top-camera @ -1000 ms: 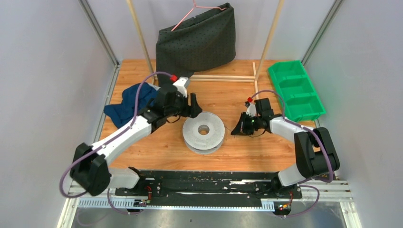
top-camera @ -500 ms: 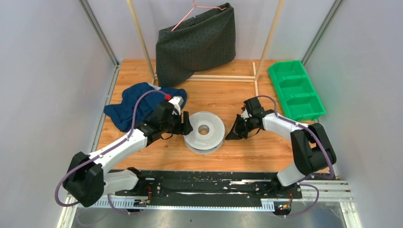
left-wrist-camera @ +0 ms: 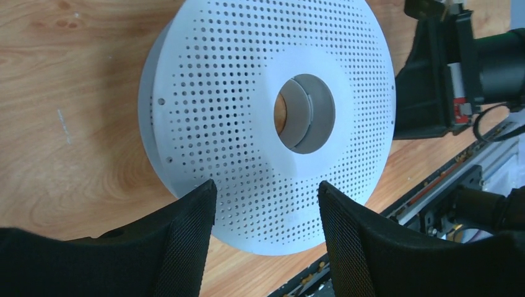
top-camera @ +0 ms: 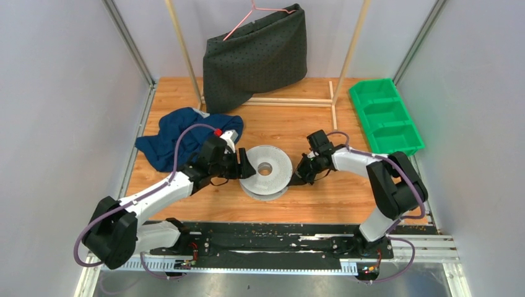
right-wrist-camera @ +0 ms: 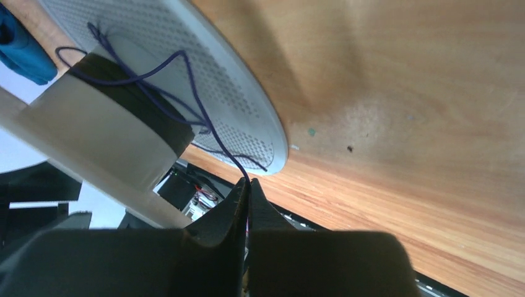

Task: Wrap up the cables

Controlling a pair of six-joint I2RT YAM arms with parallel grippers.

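On the wooden table the grey-white spool lies flat between your two arms, with its axis pointing up. Your left gripper stands partly open, its fingers spread over the left rim of the spool; I cannot tell if they touch it. Your right gripper is closed and pinches the cable at its tips. This thin dark wire runs from those tips leftward to the spool's core, so I judge the right arm should lead the winding.
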